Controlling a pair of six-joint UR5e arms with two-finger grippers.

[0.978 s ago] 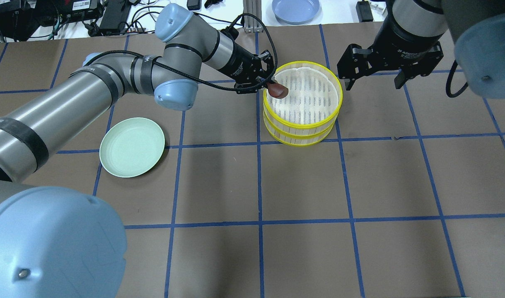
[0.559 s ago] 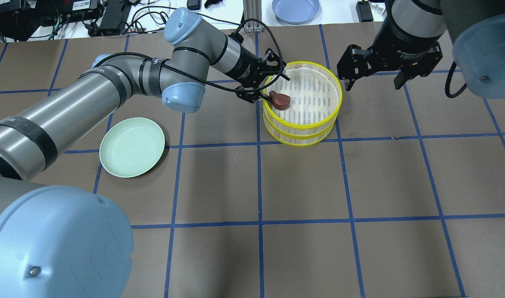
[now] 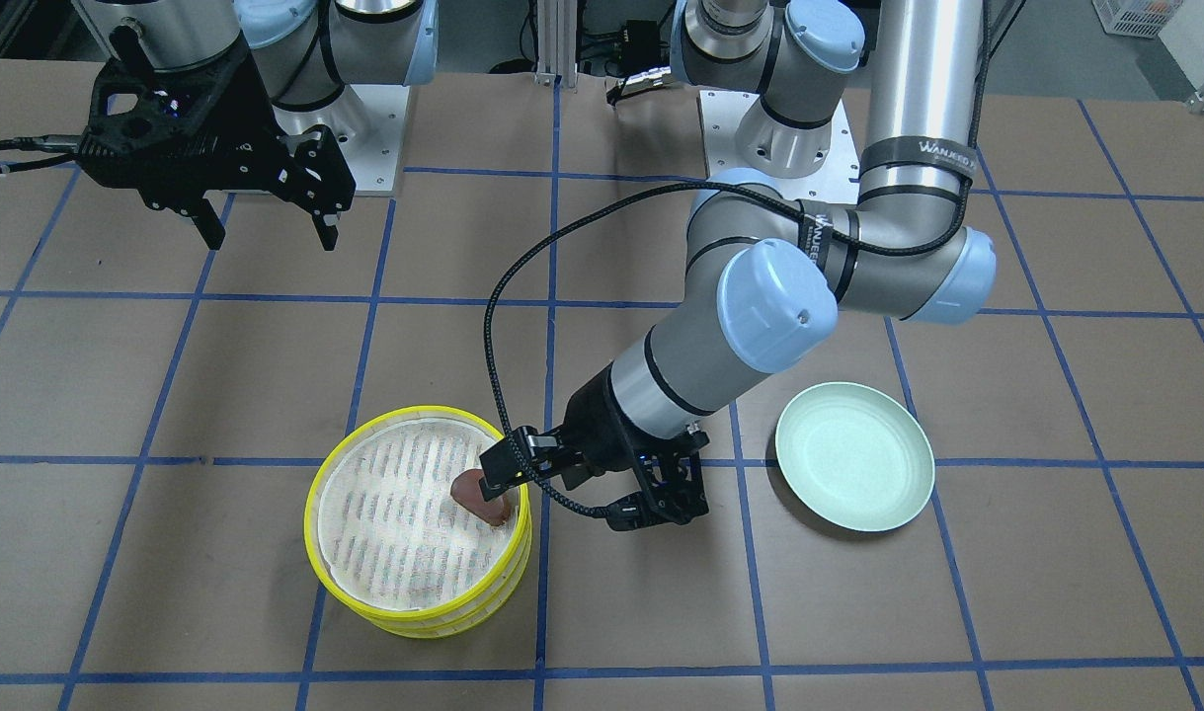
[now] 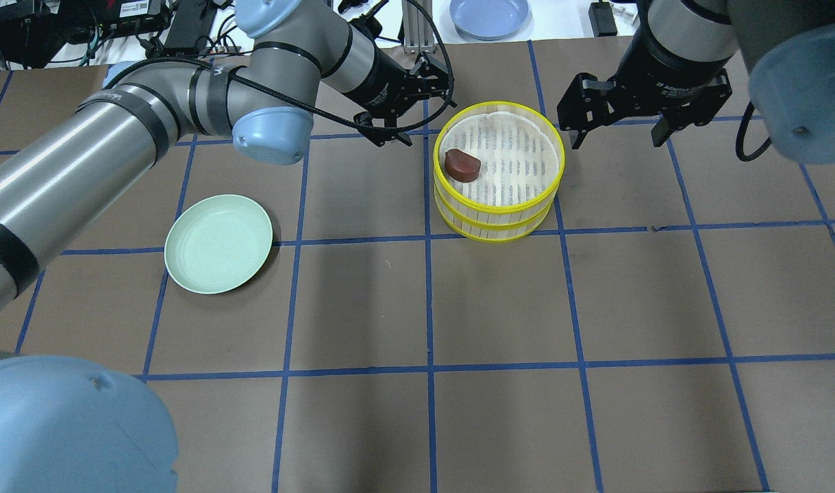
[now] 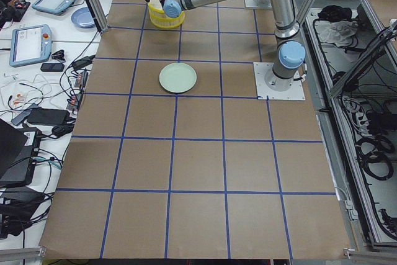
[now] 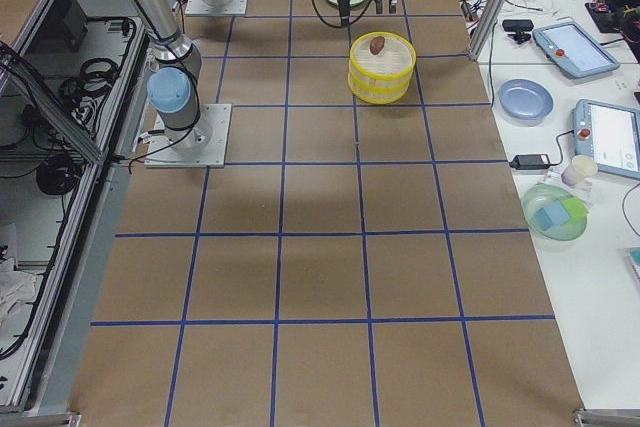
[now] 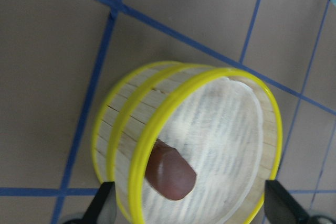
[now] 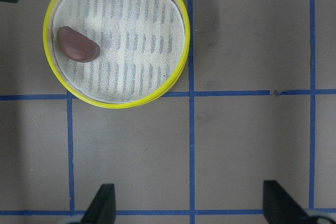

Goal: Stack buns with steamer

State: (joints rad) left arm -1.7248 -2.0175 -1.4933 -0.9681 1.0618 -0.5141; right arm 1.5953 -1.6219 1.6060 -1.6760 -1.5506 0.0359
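The steamer [image 4: 527, 147] is two yellow-rimmed tiers stacked one on the other at the table's back middle. The dark reddish-brown bun [image 4: 462, 165] lies on the top tier's slatted floor, near its left edge. It also shows in the left wrist view [image 7: 170, 171] and the right wrist view [image 8: 77, 45]. The cream-white bun is out of view. My left gripper [image 4: 429, 123] is open and empty, just left of the steamer. My right gripper [image 4: 617, 140] is open and empty, hovering to the steamer's right.
A pale green plate [image 4: 218, 243] lies empty on the table, left of the steamer. A blue plate [image 4: 489, 15] sits on the white bench beyond the far edge, among cables and devices. Brown paper with blue tape lines covers the table.
My left gripper opened and let go of the brown bun in the top tier. It then drew back to the left and away, out of the steamer. The right arm has not moved.
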